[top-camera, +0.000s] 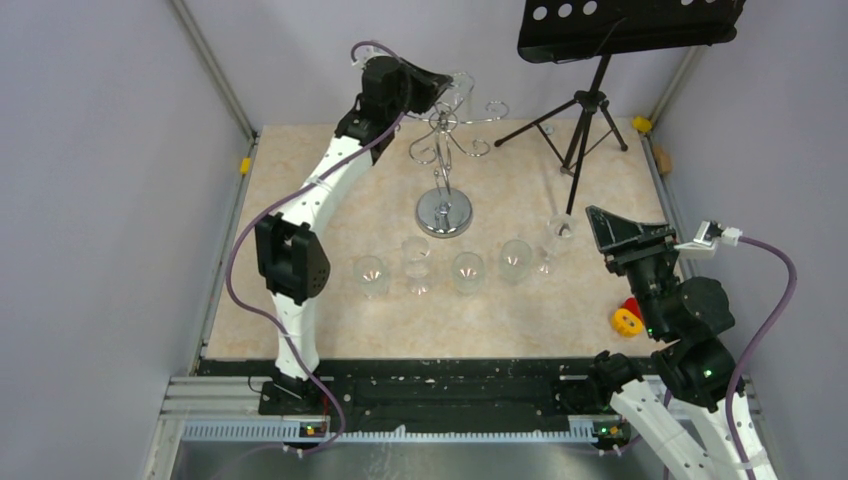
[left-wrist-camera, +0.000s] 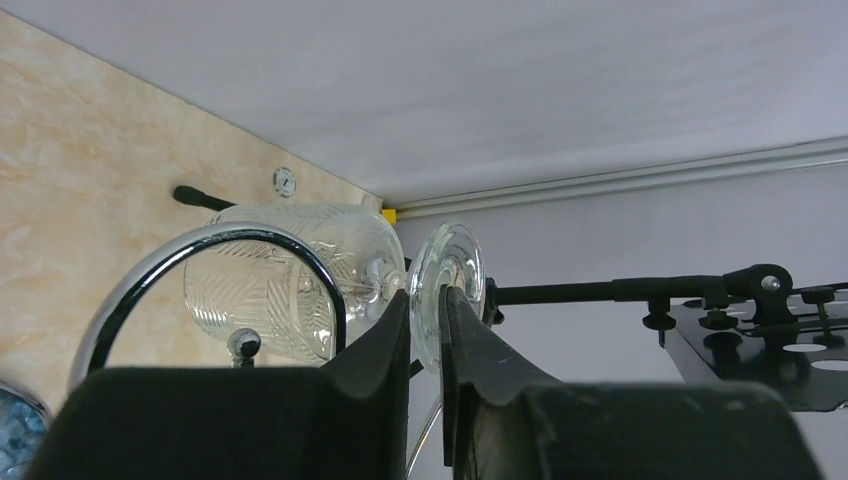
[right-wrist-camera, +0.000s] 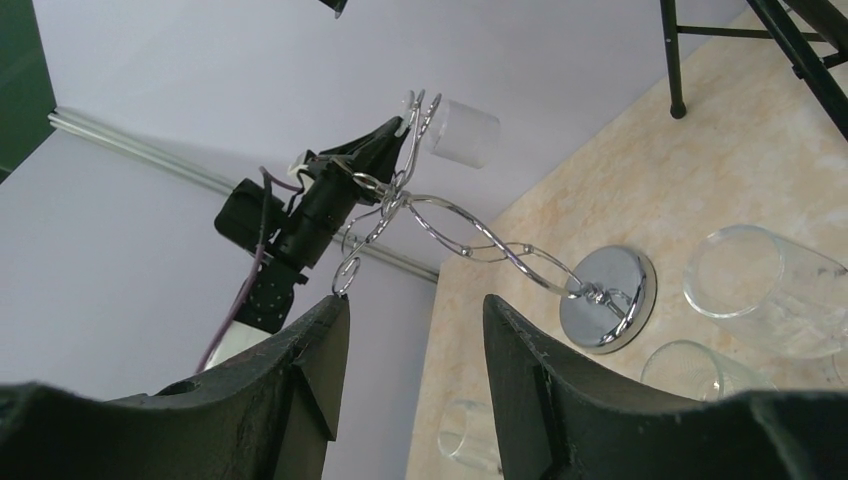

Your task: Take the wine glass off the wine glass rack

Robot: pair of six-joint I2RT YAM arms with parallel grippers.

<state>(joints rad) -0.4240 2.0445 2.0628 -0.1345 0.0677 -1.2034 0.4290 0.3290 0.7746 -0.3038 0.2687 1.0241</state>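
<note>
The chrome wine glass rack (top-camera: pixel 444 150) stands at the back middle of the table on its round mirrored base (top-camera: pixel 444 213). A patterned wine glass (left-wrist-camera: pixel 290 280) hangs upside down from one curled arm (left-wrist-camera: pixel 150 275), with its round foot (left-wrist-camera: pixel 455 265) held edge-on between my left fingers. My left gripper (left-wrist-camera: pixel 425 295) is shut on that foot, high up at the rack's top (top-camera: pixel 440 88). The right wrist view shows the rack (right-wrist-camera: pixel 500 245), the hanging glass (right-wrist-camera: pixel 462 130) and the left gripper (right-wrist-camera: pixel 385 140) beside it. My right gripper (right-wrist-camera: pixel 415 300) stands open and empty near the table's right side (top-camera: pixel 600 220).
Several clear glasses (top-camera: pixel 467 272) stand in a row in front of the rack's base, and another glass (top-camera: pixel 560 228) stands near my right gripper. A black tripod music stand (top-camera: pixel 590 105) rises at the back right. A red-and-yellow object (top-camera: pixel 628 318) sits by the right arm.
</note>
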